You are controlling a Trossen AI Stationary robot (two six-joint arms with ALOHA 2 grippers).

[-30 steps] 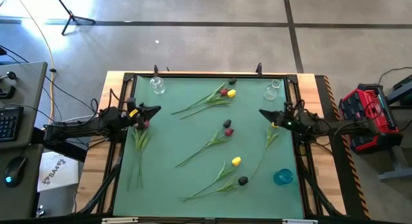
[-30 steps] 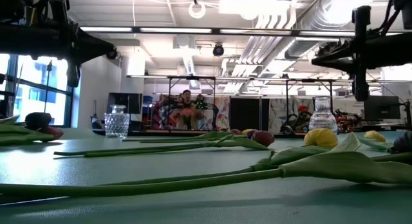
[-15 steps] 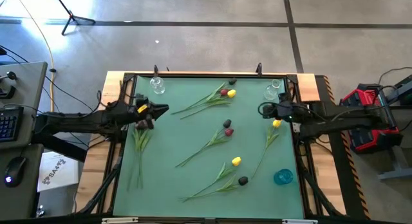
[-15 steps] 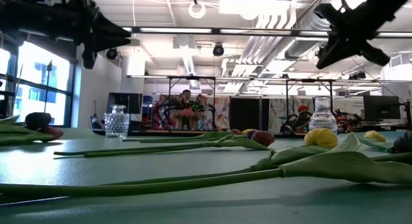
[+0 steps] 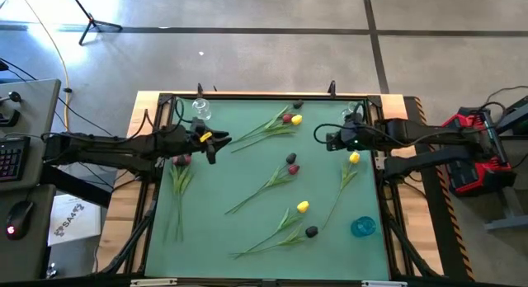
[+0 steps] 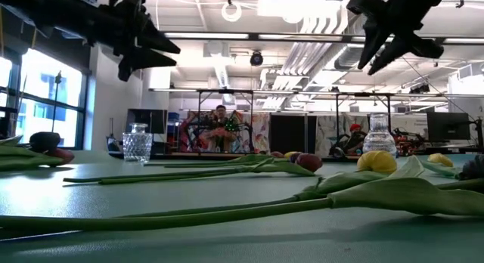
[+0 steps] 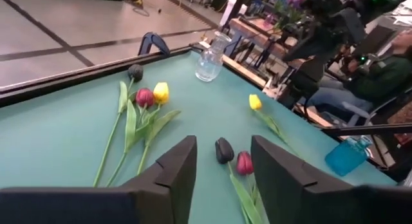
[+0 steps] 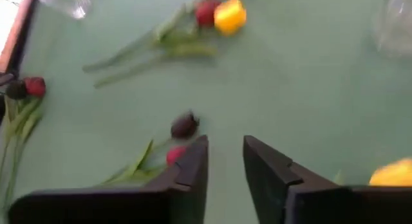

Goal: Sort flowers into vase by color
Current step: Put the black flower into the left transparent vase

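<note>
**Q:** Across the green mat, where do the flowers lie?

**A:** Flat on the mat in loose groups. A black, red and yellow cluster sits near the far edge. A black-and-red pair lies at the centre. A yellow tulip and a black tulip lie toward the near edge. A single yellow tulip lies on the right. A black-and-red pair lies on the left, stems trailing toward the near edge.

**Q:** Which vessels stand on the mat?

**A:** A clear glass vase at the far left corner, a second clear vase at the far right corner, and a blue vase near the right edge.

**Q:** How is the left arm posed?

**A:** It reaches in from the left, held level above the mat. The left gripper hangs between the left pair and the far cluster, clear of both. In the left wrist view its fingers stand apart, holding nothing, with the central pair framed between them.

**Q:** And the right arm?

**A:** It extends from the right, also raised. The right gripper hovers beside the far right vase, pointing toward the centre. In the right wrist view its fingers are parted and empty above the mat.

**Q:** Is either gripper touching a flower?

**A:** No; in the low view both hang well above the stems.
</note>
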